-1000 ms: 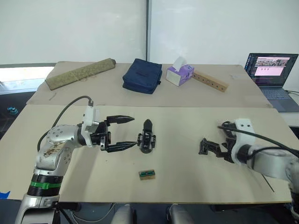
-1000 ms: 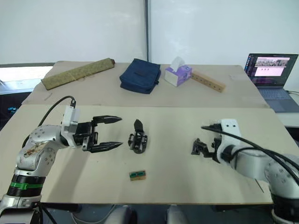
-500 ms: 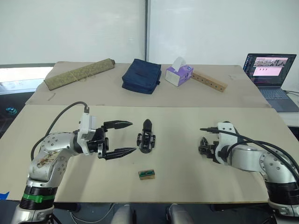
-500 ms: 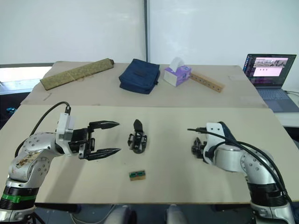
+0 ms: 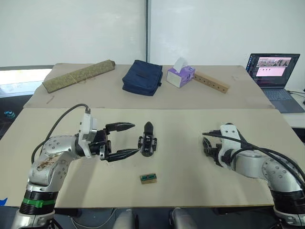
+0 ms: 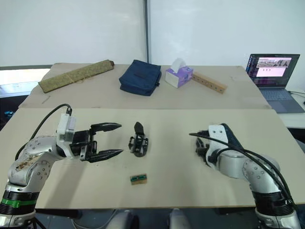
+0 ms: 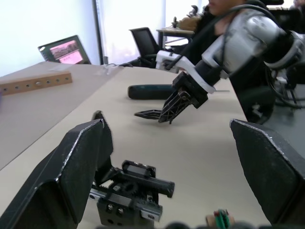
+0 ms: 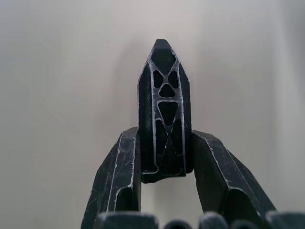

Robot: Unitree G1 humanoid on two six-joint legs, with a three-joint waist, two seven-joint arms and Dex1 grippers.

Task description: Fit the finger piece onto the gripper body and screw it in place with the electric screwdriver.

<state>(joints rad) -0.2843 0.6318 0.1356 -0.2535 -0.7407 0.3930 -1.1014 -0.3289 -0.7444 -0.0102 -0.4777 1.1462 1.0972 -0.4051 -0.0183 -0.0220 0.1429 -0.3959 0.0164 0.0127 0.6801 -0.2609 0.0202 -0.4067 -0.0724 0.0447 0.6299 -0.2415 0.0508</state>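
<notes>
The gripper body (image 5: pixel 148 144) stands on the tan table near its middle, and shows close up in the left wrist view (image 7: pixel 128 191). My left gripper (image 5: pixel 135 139) is open just to its left, fingertips pointing at it, the lower tip well clear of it. The finger piece (image 8: pixel 164 95), a black tapered wedge, is held at the right. My right gripper (image 8: pixel 165 138) is shut on its wide end, and the same grip shows from across the table (image 7: pixel 167 114). The electric screwdriver (image 7: pixel 152 91) lies flat on the table just beyond the right gripper.
A small green-and-brown block (image 5: pixel 148 178) lies near the front edge. On the far table sit a rolled mat (image 5: pixel 78 75), a navy bag (image 5: pixel 142 77), a tissue box (image 5: pixel 181 75), a wooden bar with holes (image 5: pixel 212 82) and a laptop (image 5: pixel 269 69). A person (image 7: pixel 224 7) sits behind the right arm.
My right gripper's fingers have closed onto the finger piece and that arm has turned down over it. The left arm has hardly moved and stays open beside the gripper body.
</notes>
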